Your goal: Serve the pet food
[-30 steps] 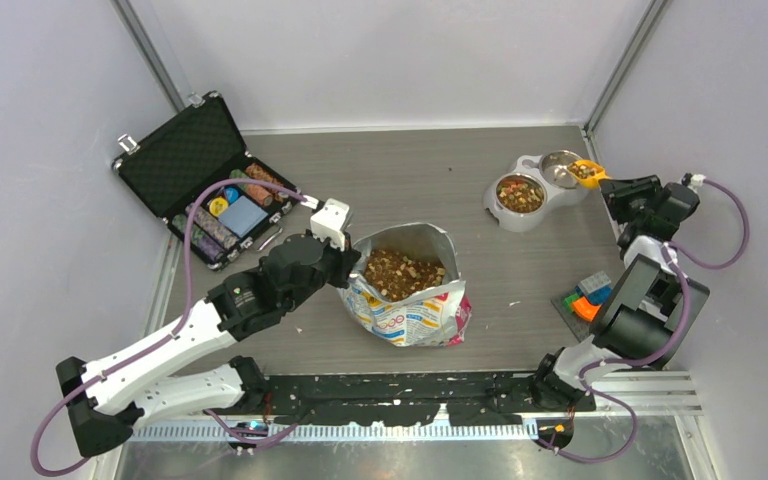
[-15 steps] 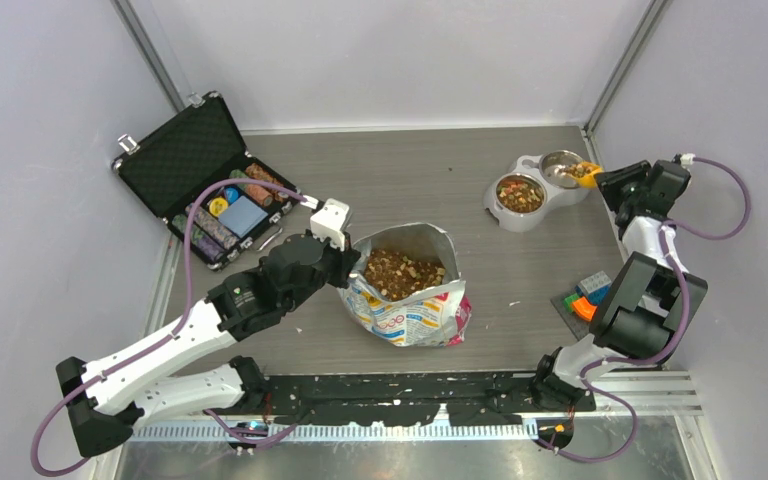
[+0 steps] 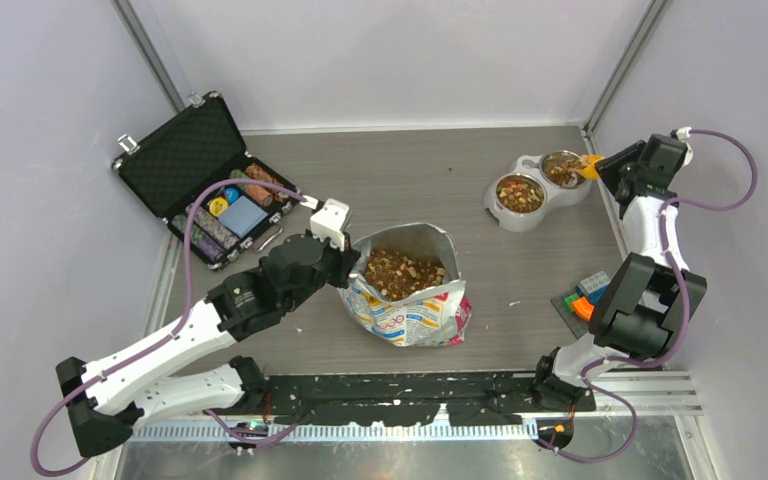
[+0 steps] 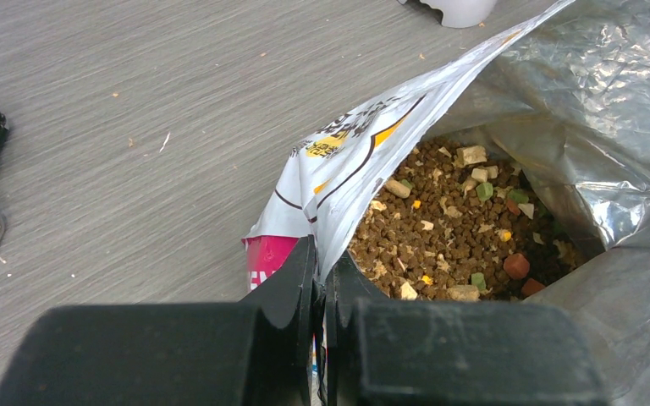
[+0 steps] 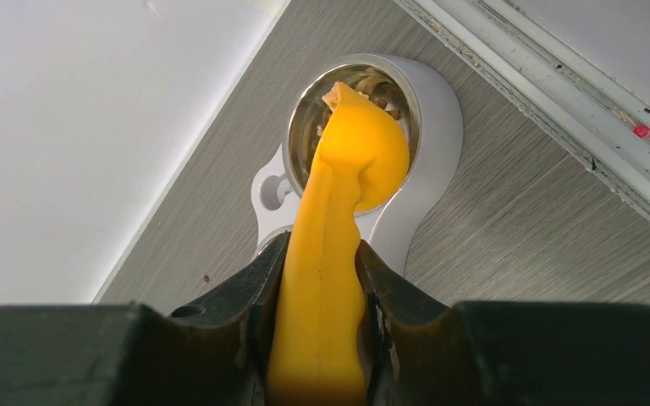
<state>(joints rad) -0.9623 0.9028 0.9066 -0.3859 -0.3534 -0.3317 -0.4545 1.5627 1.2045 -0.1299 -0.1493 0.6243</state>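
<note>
Most of the pet food [image 4: 453, 241] lies in the open bag [image 4: 347, 161]. The left claw [image 4: 322, 264] is pinched shut on the bag's left rim, its two fingers pressed together with the foil edge between them. Well to the right of the bag and a little behind it stands a twin-bowl dish [image 3: 520, 222] with more kibble in both bowls, and the right claw [image 5: 322, 266] is closed tight round the handle of a yellow scoop [image 5: 351, 161], whose head is tipped over the bowl farther from the bag.
</note>
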